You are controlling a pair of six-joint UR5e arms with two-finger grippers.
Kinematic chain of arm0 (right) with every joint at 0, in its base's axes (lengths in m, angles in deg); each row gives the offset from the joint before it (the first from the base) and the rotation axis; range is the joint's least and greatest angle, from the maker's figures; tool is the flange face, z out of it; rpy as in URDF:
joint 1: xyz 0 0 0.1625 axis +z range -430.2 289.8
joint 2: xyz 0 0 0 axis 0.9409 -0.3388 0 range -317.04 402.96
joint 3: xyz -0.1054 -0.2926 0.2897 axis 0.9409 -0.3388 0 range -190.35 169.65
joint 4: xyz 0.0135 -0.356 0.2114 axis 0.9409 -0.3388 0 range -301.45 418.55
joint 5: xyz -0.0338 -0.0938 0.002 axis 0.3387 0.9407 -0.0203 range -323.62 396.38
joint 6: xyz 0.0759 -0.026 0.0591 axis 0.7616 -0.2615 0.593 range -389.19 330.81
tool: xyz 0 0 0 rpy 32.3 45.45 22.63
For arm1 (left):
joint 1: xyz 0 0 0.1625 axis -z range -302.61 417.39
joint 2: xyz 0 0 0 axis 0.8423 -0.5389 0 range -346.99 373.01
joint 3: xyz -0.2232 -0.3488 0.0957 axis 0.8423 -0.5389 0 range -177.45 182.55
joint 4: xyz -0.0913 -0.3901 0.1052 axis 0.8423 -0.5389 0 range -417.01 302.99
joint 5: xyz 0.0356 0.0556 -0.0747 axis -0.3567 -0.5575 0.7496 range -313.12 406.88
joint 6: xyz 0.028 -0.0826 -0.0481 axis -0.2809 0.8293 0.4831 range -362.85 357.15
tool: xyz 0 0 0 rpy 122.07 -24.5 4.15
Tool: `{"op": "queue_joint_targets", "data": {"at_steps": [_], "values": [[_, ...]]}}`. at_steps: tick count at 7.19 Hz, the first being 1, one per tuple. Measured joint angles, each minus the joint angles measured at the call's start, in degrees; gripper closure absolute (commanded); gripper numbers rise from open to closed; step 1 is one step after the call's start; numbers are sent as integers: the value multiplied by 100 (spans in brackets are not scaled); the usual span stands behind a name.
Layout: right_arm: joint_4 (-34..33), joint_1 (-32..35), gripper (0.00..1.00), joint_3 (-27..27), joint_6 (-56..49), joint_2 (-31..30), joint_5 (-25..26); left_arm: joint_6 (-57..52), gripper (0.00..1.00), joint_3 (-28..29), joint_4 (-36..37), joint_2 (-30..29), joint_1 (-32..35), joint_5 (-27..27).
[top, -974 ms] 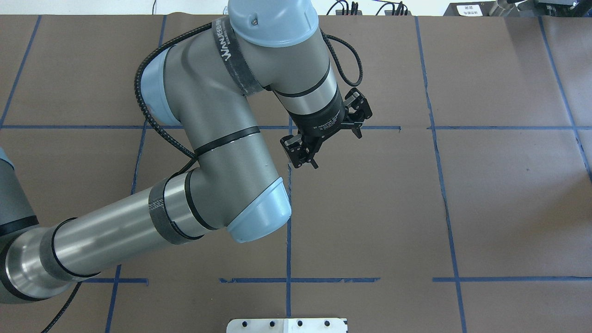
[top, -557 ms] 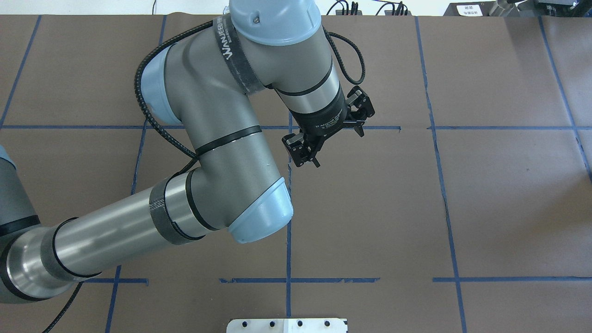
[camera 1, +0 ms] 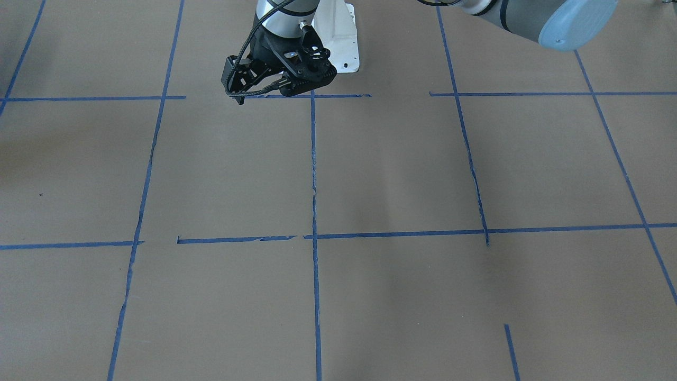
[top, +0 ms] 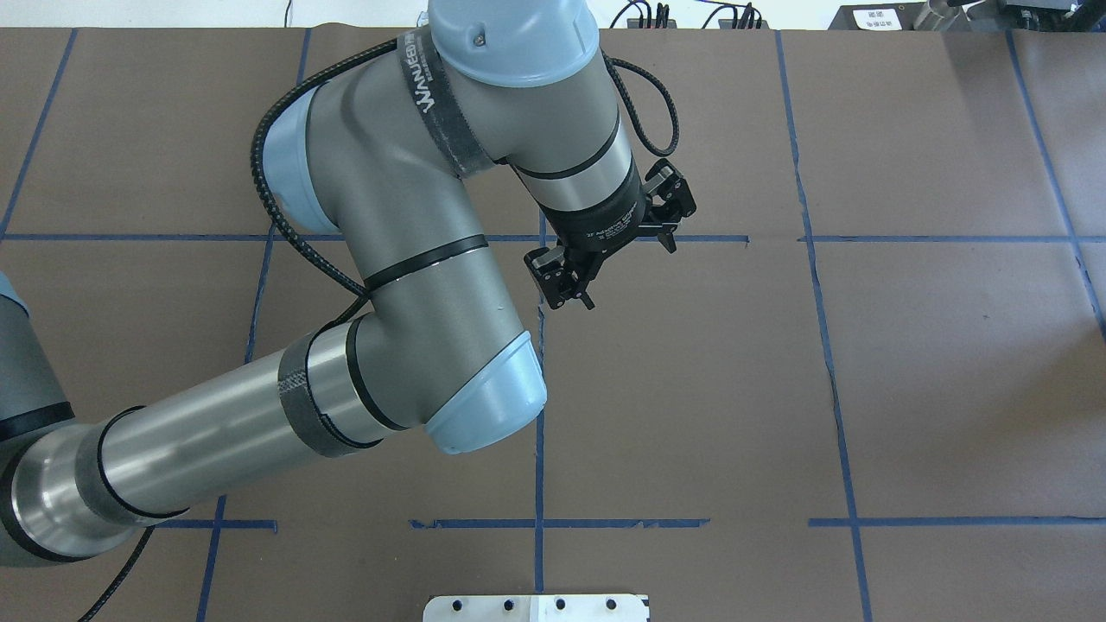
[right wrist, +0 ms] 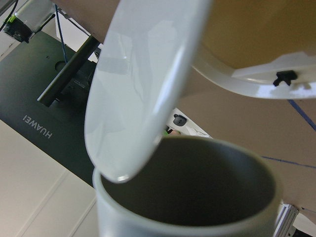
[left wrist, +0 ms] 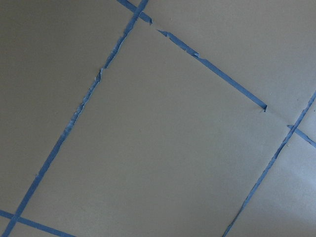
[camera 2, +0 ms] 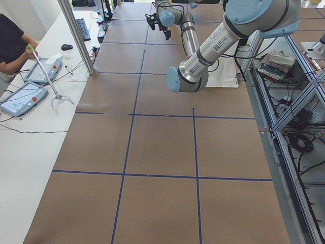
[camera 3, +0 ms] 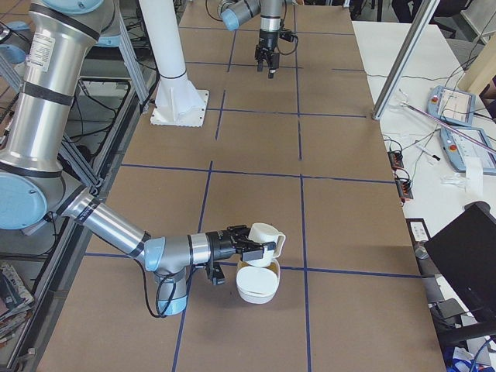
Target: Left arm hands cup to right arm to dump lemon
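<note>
In the exterior right view, the near right arm's gripper (camera 3: pixel 256 249) is at the white cup (camera 3: pixel 266 233), which hangs tipped just above a white bowl (camera 3: pixel 256 290). This gripper is closed on the cup. The right wrist view is filled by the cup's grey inside (right wrist: pixel 197 182), with the bowl (right wrist: pixel 148 84) close behind it. The lemon is out of view. My left gripper (top: pixel 631 276) hangs open and empty over the bare brown table, far from the cup. It also shows in the front-facing view as the left gripper (camera 1: pixel 264 95).
Blue tape lines grid the brown table (top: pixel 864 389). The white robot base plate (camera 1: pixel 341 37) lies behind the left gripper. A person (camera 2: pixel 10 40) sits at a side bench with tablets (camera 2: pixel 23 96). A dark monitor (camera 3: pixel 465 248) stands near the bowl's end of the table.
The left gripper has not moved and stays open and empty.
</note>
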Motion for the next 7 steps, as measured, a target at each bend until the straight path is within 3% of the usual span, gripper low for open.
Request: {"op": "queue_joint_targets", "data": {"at_steps": [3, 4, 7], "values": [[-165, 63, 84, 424, 355, 3, -11, 0, 0, -6, 19, 15, -1, -4], [-664, 70, 84, 868, 290, -16, -17, 0, 0, -6, 20, 23, 0, -4], [-3362, -34, 86, 2874, -1129, 78, -12, -20, 0, 5, 21, 63, 10, -4]]}}
